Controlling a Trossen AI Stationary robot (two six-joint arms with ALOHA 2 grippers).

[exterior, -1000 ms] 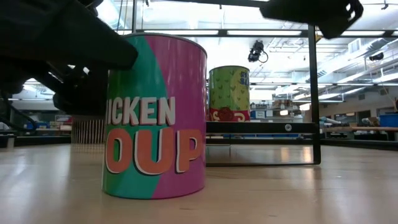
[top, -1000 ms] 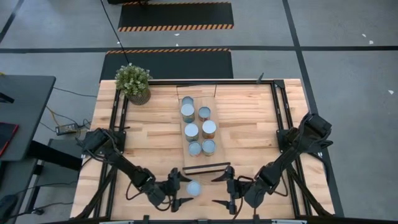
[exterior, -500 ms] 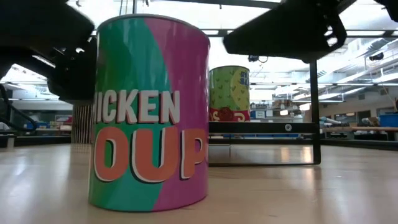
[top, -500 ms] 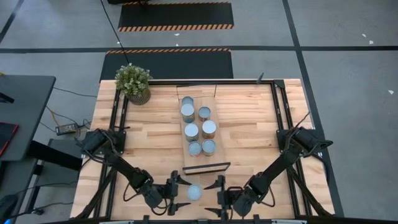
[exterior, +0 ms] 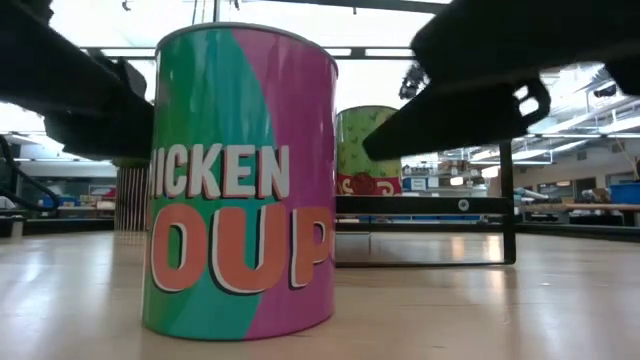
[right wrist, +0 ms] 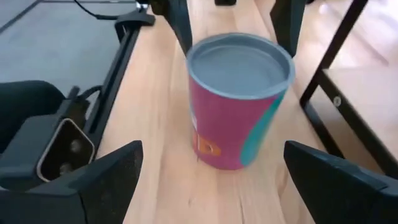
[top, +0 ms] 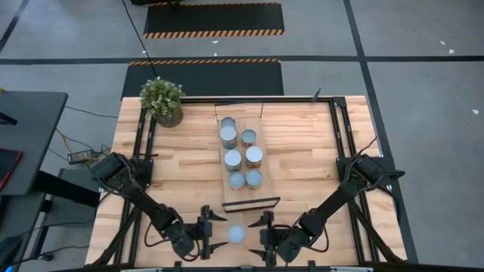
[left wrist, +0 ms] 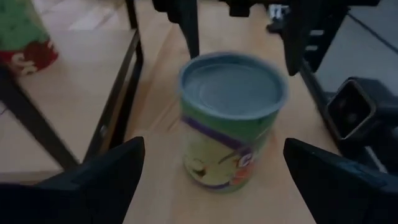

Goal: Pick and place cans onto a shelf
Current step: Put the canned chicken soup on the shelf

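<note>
One can (top: pixel 236 234) with a grey top and green-and-pink sides stands upright on its base on the table near the front edge. It also shows in the low view (exterior: pixel 240 180) and in both wrist views (left wrist: pixel 230 118) (right wrist: pixel 239 99). My left gripper (top: pixel 214 232) is open just left of it. My right gripper (top: pixel 262 236) is open just right of it. Both point level at the can, and neither touches it. Several more cans (top: pixel 243 157) stand on the pale shelf board (top: pixel 240 193) at the table's middle.
A potted green plant (top: pixel 162 100) stands at the far left corner. The shelf's black end frame (top: pixel 251 204) lies just beyond the lone can. Black rails (top: pixel 142 162) (top: pixel 342 143) run along the table's left and right sides. Bare wood lies either side of the shelf.
The lone can has shifted a little toward the table's near edge and stays upright. My left gripper has barely moved. My right gripper has moved toward the table's left, up to the can's right side.
</note>
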